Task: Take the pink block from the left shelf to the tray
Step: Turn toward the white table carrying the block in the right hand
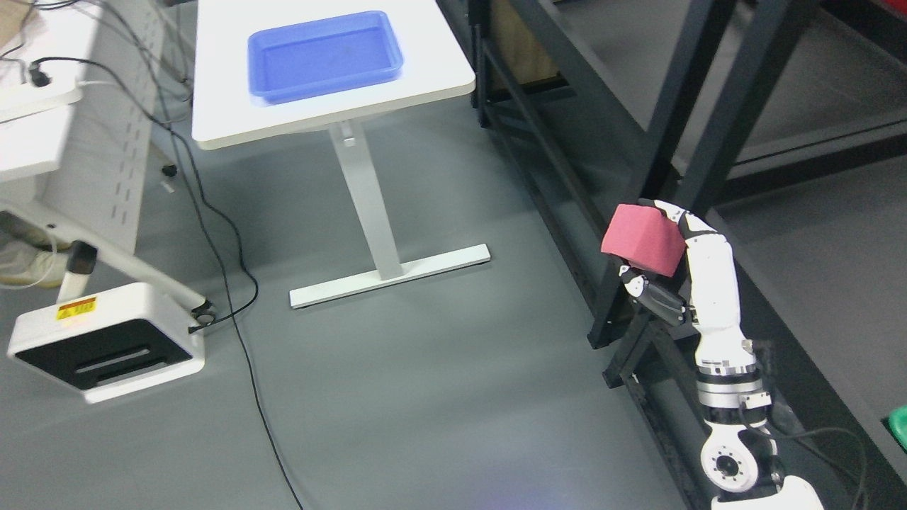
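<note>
Black shelf (680, 106) fills the right of frame; white table (212, 106) upper left carries the blue tray (258, 67), nothing in it. Right hand (662, 273), lower right, has its fingers (673, 212) and thumb clamped around the pink block (641, 239), clear of the shelf, mid-right. Tray is well apart. Risk: block slips on the long carry, or clips a shelf post. Left arm unseen.

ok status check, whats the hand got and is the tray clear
Right hand shut on pink block, held up beside the black shelf frame. Left hand not in view. Blue tray empty on the white table, open floor between.
</note>
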`<state>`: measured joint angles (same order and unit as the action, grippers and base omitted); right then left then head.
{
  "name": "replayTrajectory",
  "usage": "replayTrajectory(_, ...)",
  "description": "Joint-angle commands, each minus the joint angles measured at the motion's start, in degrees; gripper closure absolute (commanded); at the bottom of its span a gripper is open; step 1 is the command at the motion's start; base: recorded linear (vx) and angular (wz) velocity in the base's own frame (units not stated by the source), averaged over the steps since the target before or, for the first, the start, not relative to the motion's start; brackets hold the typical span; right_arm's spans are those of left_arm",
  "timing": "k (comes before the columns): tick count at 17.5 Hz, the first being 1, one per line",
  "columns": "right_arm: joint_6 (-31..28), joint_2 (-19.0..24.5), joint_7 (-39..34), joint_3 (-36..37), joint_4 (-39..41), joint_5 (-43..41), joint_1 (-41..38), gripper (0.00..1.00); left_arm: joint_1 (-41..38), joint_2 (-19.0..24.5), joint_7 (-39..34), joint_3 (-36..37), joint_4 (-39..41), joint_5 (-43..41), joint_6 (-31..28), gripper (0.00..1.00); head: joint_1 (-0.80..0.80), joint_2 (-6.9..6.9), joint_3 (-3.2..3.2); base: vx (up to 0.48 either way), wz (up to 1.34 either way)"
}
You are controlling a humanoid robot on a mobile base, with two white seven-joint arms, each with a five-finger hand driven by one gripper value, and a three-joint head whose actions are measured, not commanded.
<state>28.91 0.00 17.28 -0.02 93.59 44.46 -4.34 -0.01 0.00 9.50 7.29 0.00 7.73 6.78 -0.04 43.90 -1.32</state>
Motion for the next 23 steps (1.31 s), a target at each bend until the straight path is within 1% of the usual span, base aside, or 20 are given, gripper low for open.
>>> replayTrajectory(1, 0.1, -1.0, 0.0, 1.3, 0.0, -0.2, 0.0, 0.94, -1.1, 1.0, 0.0, 0.0, 1.0, 0.0, 0.0, 0.00, 0.00, 0.00, 0.00, -0.084, 0.60)
replayTrajectory(8, 0.1, -1.0, 0.0, 1.3, 0.0, -0.2, 0.0, 0.94, -1.1, 1.0, 0.0, 0.0, 1.0, 0.0, 0.0, 0.00, 0.00, 0.00, 0.00, -0.048, 0.47)
replayTrajectory(16, 0.1, -1.0, 0.0, 1.3, 0.0, -0.2, 0.0, 0.94, -1.1, 1.0, 0.0, 0.0, 1.0, 0.0, 0.0, 0.00, 0.00, 0.00, 0.00, 0.015, 0.07)
replayTrajectory(23, 0.1, -1.0, -0.1, 1.3, 0.0, -0.2, 0.1, 0.94, -1.1, 1.0, 0.0, 0.0, 1.0, 0.0, 0.0, 0.00, 0.00, 0.00, 0.00, 0.063, 0.25)
